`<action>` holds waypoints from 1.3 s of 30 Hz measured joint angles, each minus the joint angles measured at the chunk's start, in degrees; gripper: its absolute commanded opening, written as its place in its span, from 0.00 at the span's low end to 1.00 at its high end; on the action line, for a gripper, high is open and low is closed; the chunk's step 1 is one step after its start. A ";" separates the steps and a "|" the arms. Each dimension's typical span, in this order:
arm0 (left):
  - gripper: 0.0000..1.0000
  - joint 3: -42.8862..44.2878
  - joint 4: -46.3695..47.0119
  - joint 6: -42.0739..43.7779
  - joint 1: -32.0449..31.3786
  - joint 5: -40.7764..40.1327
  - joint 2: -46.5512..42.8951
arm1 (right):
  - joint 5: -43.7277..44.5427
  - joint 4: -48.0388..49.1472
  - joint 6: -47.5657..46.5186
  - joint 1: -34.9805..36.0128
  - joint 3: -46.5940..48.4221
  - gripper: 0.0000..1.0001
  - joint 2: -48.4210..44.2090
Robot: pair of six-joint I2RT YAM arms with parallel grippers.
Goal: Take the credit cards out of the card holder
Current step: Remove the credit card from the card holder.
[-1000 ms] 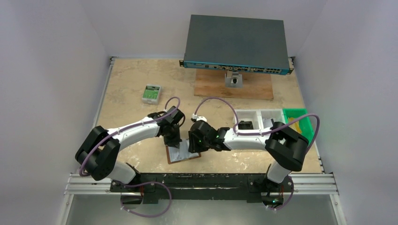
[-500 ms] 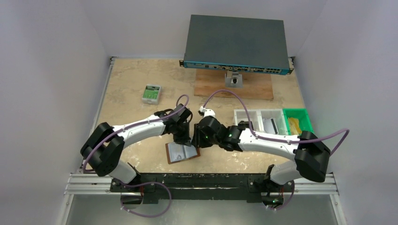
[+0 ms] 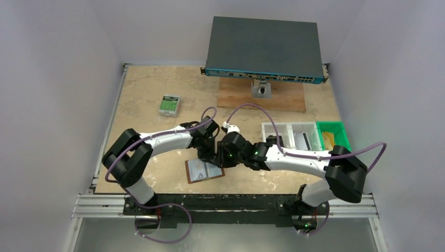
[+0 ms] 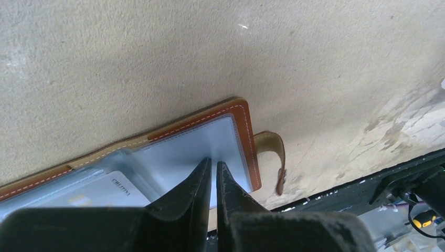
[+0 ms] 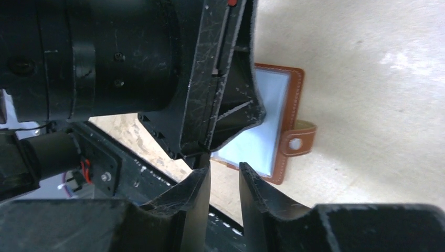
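Observation:
The card holder (image 3: 202, 171) lies open near the table's front edge, brown leather with grey-blue pockets. Its snap tab (image 4: 275, 157) sticks out to the side. A white credit card (image 4: 113, 191) shows in one pocket. My left gripper (image 4: 214, 164) points down over the pocket beside the tab, with only a thin slit between its fingers and nothing in it. My right gripper (image 5: 224, 167) hovers just off the holder's (image 5: 273, 126) near edge, open and empty, close against the left gripper (image 3: 206, 156). In the top view the right gripper (image 3: 223, 157) sits at the holder's upper right corner.
A green-and-white box (image 3: 169, 105) lies at the back left. A network switch (image 3: 265, 50) stands on a wooden board (image 3: 262, 97) at the back. White bins (image 3: 291, 134) and a green bin (image 3: 333, 135) sit on the right. The metal rail (image 3: 225, 202) borders the front edge.
The left gripper has shifted a little to the right above the holder and come closer to the right one, which has risen. The right elbow swung outward. The left fingers parted a hair and the right fingers narrowed slightly.

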 measured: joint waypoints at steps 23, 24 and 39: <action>0.11 -4.59 -8.39 1.49 3.04 -5.92 -18.01 | -9.22 15.72 3.23 -2.99 -5.01 0.24 10.43; 0.11 -5.81 -8.94 1.44 3.21 -6.88 -19.04 | -9.42 16.04 3.17 -2.99 -5.01 0.24 10.45; 0.03 -11.17 -12.26 -1.51 5.03 -13.31 -18.86 | -14.45 20.35 2.71 -2.99 -2.54 0.25 16.52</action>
